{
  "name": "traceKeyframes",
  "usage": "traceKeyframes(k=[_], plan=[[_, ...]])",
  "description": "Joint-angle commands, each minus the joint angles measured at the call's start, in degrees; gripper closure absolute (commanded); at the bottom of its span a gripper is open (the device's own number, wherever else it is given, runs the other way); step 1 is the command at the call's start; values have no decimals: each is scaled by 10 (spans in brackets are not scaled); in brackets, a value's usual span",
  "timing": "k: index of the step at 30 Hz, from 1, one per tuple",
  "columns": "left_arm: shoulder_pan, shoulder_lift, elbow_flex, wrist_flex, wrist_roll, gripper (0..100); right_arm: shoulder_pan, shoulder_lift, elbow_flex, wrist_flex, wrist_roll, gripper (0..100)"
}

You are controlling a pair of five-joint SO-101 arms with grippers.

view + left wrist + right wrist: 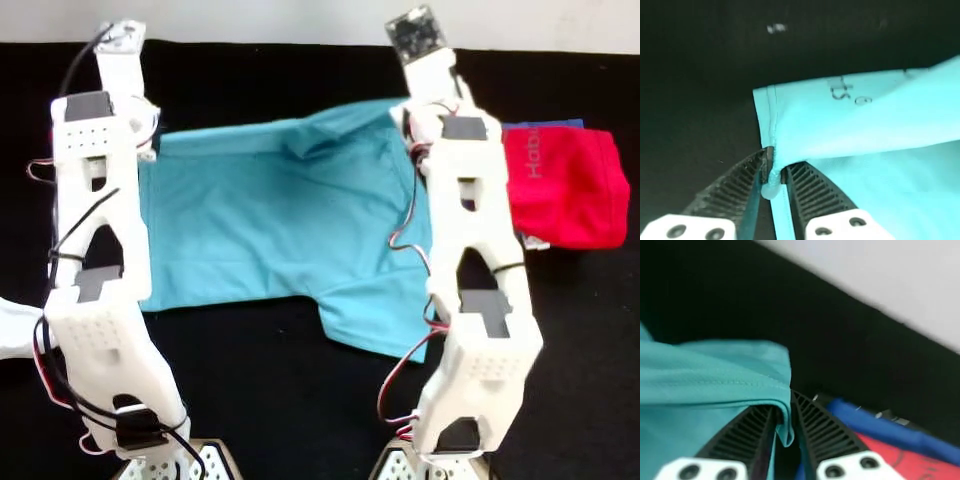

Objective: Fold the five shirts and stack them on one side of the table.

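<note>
Teal shirt partly lifted off black surface. Left gripper clamped on hem corner; right gripper pinching far edge, beside folded red shirt. Risk — both bites shallow: fabric could slip out mid-fold, or uneven pull skew crease.

Both arms are white printed plastic: blocky shells with open cutouts and dotted grid panels. The left arm and right arm look like the same build, with black motor blocks at the joints. Thin red, black and white wires loop along the links, and a black cable runs to the left arm's top. A small dark board caps the right arm, probably the camera. The left gripper and right gripper have black ribbed fingers on white mounts with dark round screw holes. The bases are pale perforated plates.
</note>
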Motion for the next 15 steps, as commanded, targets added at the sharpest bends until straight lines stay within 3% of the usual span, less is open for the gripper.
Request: traceKeyframes(k=[1, 8, 15], plan=[[-5, 3, -22, 45, -5, 992, -6, -9, -8, 73, 5, 992], [3, -25, -23, 205, -6, 992, -6, -98, -5, 264, 5, 992], [30, -74, -18, 331, -56, 992, -7, -147, -4, 418, 7, 992]])
